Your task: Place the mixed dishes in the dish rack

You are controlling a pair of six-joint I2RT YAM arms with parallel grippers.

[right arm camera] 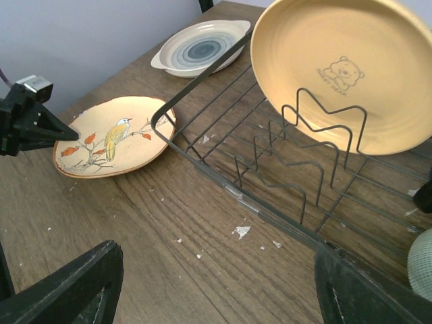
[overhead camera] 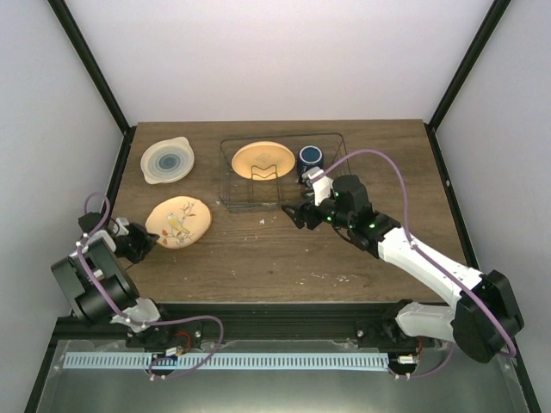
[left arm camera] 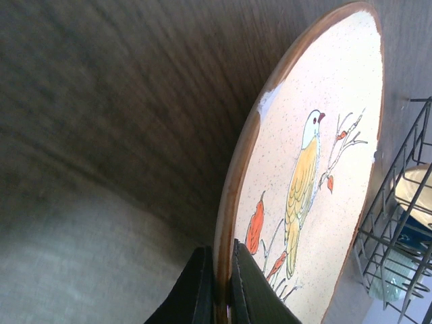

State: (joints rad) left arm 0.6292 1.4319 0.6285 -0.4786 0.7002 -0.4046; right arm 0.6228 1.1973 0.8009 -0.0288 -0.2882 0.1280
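The orange bird plate (overhead camera: 178,221) is being lifted off the table left of the dish rack (overhead camera: 234,200). My left gripper (overhead camera: 148,243) is shut on its near-left rim, one finger (left arm camera: 200,291) under and one over the rim of the plate (left arm camera: 317,169). The cream ringed plate (overhead camera: 167,161) sits at the back left. The dark blue mug (overhead camera: 311,157) stands in the rack's right end. A mint-green bowl edge (right arm camera: 422,266) shows in the rack. My right gripper (overhead camera: 297,215) is open and empty at the rack's front edge (right arm camera: 270,209).
A yellow-orange plate with a bear print (overhead camera: 263,159) stands upright in the rack's dividers (right arm camera: 331,142). Small white crumbs (right arm camera: 241,231) lie on the wooden table in front of the rack. Dark frame posts stand at the back corners.
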